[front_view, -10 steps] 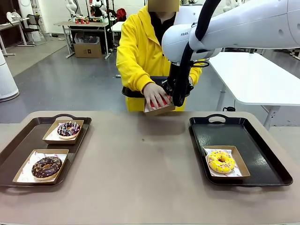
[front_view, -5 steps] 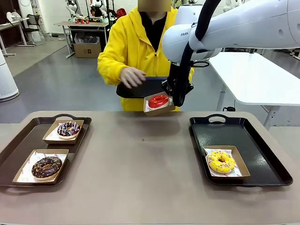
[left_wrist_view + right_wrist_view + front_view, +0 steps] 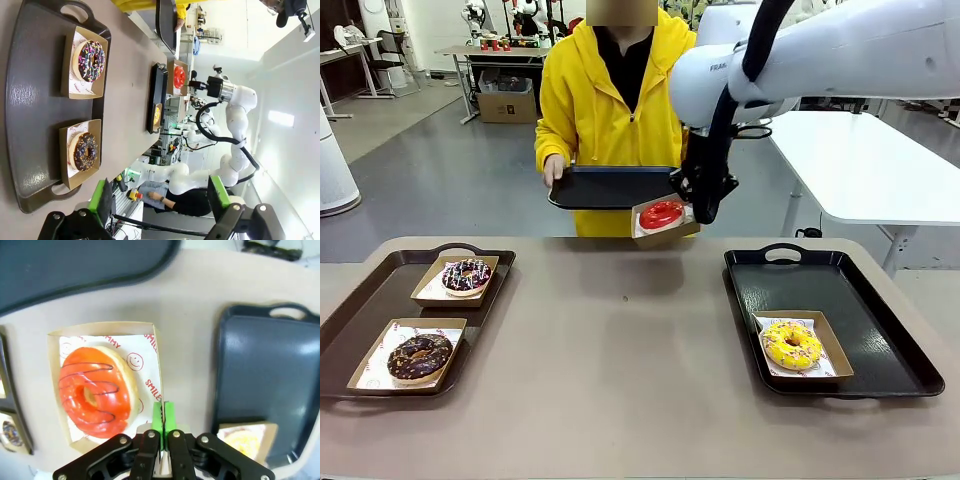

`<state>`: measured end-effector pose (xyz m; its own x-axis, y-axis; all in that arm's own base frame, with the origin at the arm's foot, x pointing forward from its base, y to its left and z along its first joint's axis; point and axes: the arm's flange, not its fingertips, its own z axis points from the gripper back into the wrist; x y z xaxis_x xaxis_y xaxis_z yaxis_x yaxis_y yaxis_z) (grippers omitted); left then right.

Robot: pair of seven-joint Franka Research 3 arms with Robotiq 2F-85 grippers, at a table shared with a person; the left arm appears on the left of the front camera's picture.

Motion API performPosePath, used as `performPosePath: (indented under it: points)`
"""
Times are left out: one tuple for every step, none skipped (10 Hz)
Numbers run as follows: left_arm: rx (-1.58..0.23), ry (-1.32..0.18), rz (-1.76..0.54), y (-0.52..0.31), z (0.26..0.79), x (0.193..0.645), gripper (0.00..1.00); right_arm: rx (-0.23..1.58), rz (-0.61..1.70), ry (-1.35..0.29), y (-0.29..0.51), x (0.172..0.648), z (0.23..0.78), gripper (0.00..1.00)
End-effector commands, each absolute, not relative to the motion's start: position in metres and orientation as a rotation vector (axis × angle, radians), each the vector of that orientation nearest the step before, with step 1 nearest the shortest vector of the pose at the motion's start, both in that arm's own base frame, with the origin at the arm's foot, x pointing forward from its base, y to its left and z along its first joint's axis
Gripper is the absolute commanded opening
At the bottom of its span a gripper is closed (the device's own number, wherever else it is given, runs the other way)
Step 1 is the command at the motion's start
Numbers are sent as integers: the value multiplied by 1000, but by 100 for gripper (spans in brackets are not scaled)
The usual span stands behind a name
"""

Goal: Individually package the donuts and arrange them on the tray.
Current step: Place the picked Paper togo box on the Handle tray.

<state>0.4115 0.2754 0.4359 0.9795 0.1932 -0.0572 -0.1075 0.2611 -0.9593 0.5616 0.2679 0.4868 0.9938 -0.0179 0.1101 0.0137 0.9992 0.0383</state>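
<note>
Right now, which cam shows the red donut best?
Right wrist view: the red donut is seen close from above in its paper tray, whose edge the right hand pinches. Front view shows it small; left wrist view, tiny and distant.

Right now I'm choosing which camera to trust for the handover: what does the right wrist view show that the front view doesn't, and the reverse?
Right wrist view alone: the right claw has its green pads pinched shut on the wall of the paper box holding the red donut, plus dark stripes on the icing and red print on the liner.
Front view alone: the person holding a dark tray, and the left tray with two boxed dark donuts.
Both: the red donut, the right tray and the boxed yellow donut.
</note>
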Motion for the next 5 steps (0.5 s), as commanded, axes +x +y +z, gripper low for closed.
performPosePath:
  points:
    - [-1295,-82,200,274,438,407,100,-77,-18,-131,219,515,521,2]
    - [-1295,-82,200,274,438,407,100,-122,-59,-155,189,502,532,2]
    - [-1295,-82,200,274,438,407,100,-153,-68,-141,163,500,531,2]
    - [-1295,-82,200,274,438,407,100,-177,-48,-153,136,500,524,2]
    - [-1295,-82,200,274,438,407,100,-136,-103,-166,110,504,519,2]
